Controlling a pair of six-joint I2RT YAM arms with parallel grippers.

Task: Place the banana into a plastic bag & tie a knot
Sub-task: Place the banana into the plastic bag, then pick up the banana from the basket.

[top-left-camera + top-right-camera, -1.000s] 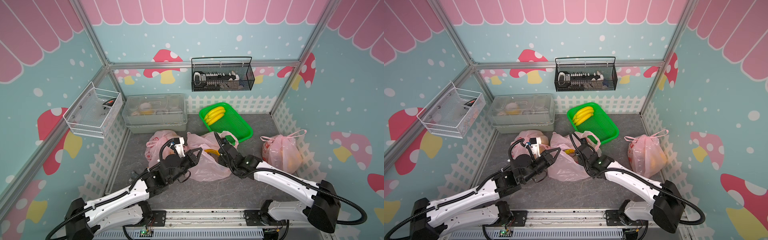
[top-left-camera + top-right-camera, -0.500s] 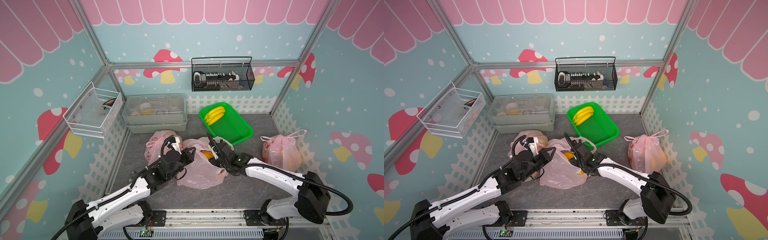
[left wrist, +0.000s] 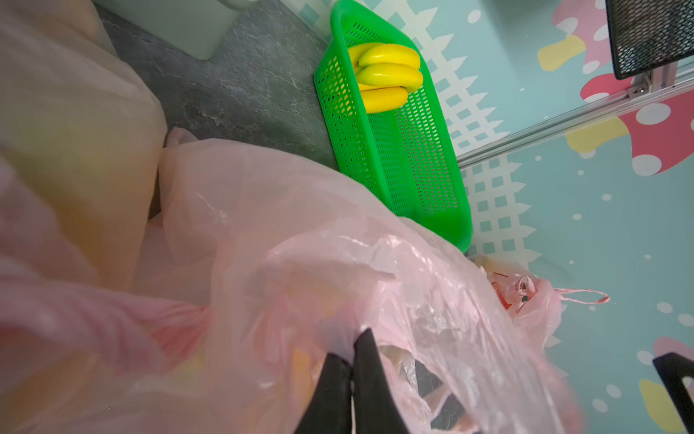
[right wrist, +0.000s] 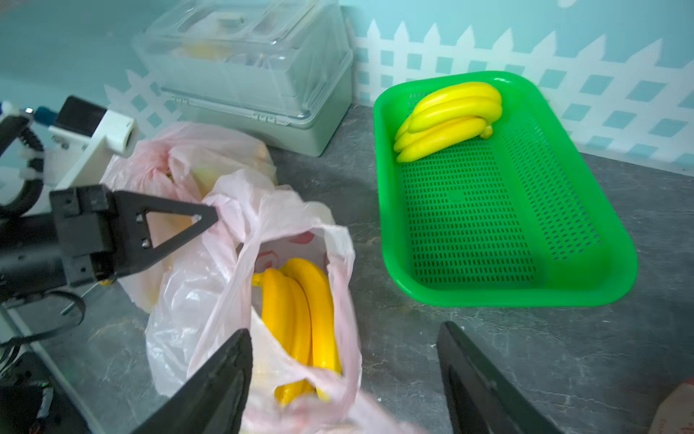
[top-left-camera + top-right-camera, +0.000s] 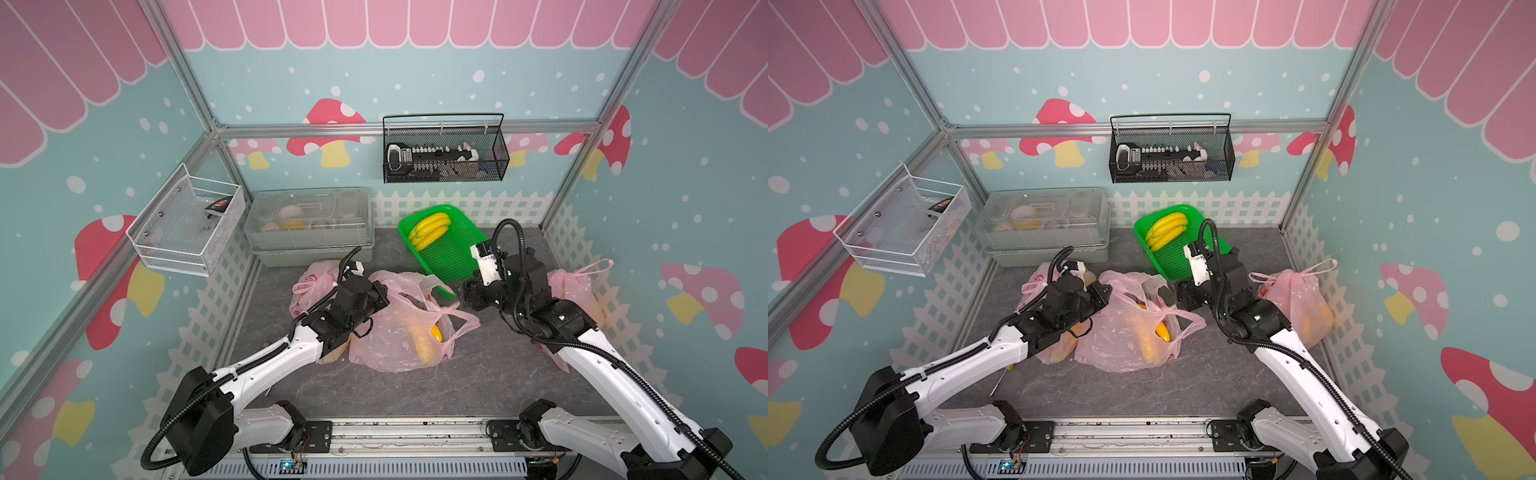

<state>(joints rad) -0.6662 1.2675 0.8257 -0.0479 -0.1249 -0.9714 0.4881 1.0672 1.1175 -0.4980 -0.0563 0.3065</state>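
We note the left gripper [image 3: 355,351] first: its jaws are closed to a sliver, with a fold of the pink plastic bag [image 3: 300,225] pinched between the black fingers [image 3: 330,383]. In the right wrist view its tip sits at the rim of the bag's mouth, on the side away from the green basket [image 4: 507,300].

The right gripper [image 4: 343,332] has its jaws spread wide with nothing clamped. It hangs over the bag's mouth on the basket side. We cannot tell whether its nearer finger [image 4: 225,375] touches the film.

The banana [image 4: 300,312], a yellow bunch, lies inside the bag and shows through the open mouth. The handles are loose and no knot is tied.

In a top view the left arm [image 5: 270,365] stretches low from the front rail to the bag. The right arm [image 5: 582,345] slopes up from the rail, and its wrist bends down just beside the basket's near corner.

Loose bananas [image 5: 430,230] lie in the basket's far end. A knotted pink bag [image 5: 573,286] stands on the basket's other side from the open bag. A second filled bag [image 5: 311,282] lies beyond the left gripper. A clear lidded box [image 5: 309,220] stands beside the basket along the fence.

Red print [image 4: 266,259] shows inside the bag, but we cannot read it.
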